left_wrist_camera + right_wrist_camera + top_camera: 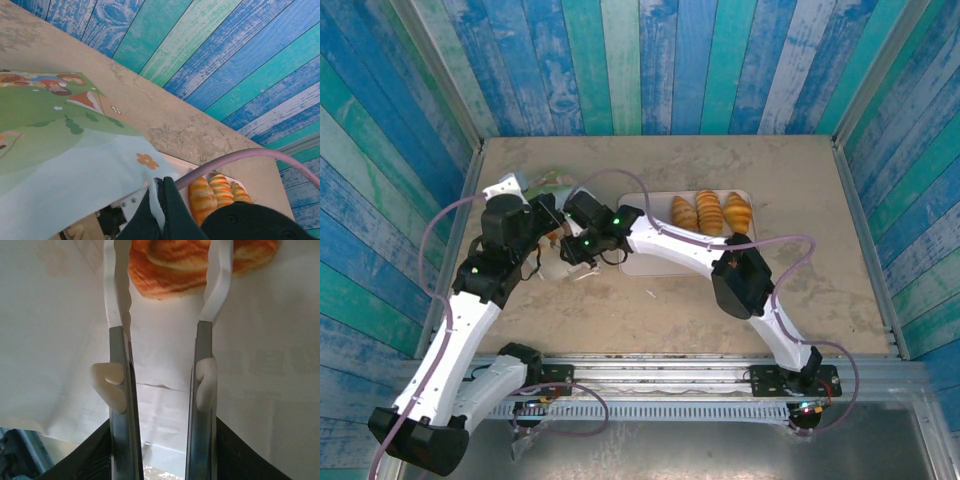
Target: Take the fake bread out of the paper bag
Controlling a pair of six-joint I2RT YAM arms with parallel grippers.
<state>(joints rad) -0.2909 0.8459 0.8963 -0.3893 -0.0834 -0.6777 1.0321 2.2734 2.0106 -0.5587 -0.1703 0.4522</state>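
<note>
Right wrist view: we are mid-task, reaching inside the paper bag (260, 365) for one more piece of fake bread (167, 282). The right gripper (167, 255) has its jaws standing roughly half open, with white paper close on both sides of them and nothing clamped between them. The orange pastry lies right at the tips and spreads wider than the gap. We cannot tell whether the fingers (117, 290) are touching it.

We judge the next move calls for a wider spread or a narrower line across the pastry. Then comes a firm close and a straight pull back out of the mouth without dragging the paper.

From the left wrist, the left gripper (161, 192) is fully closed, with a strip of the bag's white rim pinched between its dark jaws. The printed side of the bag spreads out beyond and to the left of them.

Farther past those jaws, three croissants (710, 212) already lie in a row on the tray (655, 200).
</note>
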